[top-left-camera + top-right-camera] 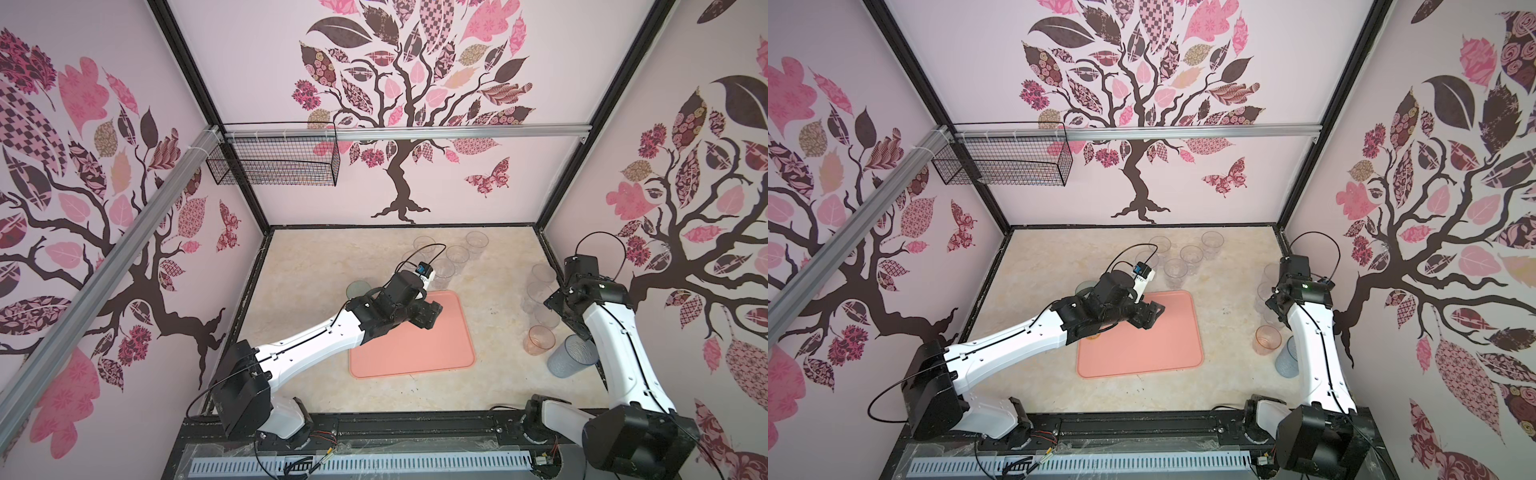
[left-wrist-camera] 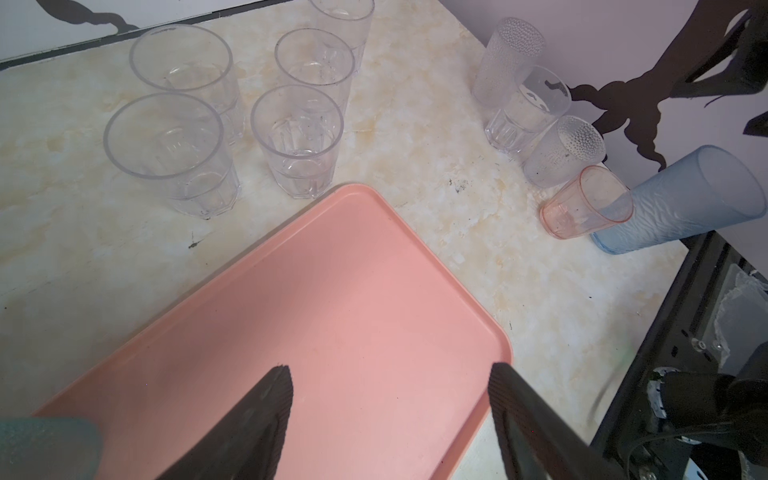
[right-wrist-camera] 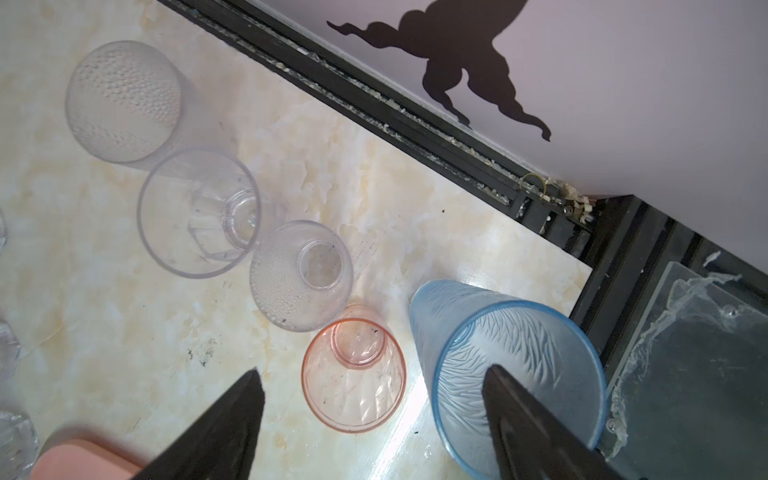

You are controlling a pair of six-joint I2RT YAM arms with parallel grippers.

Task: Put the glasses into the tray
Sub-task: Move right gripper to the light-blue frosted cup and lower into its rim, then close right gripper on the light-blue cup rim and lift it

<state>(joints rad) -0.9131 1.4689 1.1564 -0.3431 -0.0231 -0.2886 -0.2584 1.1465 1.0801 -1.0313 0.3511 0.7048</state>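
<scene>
Logging stock from my remote seat: pink tray (image 2: 332, 291) — flat on the table (image 2: 415, 145), left gripper (image 2: 390, 368) above it, fingers spread, holding nothing. Right gripper (image 3: 372, 370) — fingers spread wide above the small pink glass (image 3: 353, 399), blue glass (image 3: 519, 353) just beside. Group of clear glasses (image 2: 297, 137) stands on the table, off the tray, near its corner.

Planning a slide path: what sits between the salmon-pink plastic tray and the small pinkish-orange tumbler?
Nothing: only bare marble-look tabletop separates pink tray and pinkish-orange tumbler, clearest in the left wrist view.
</scene>
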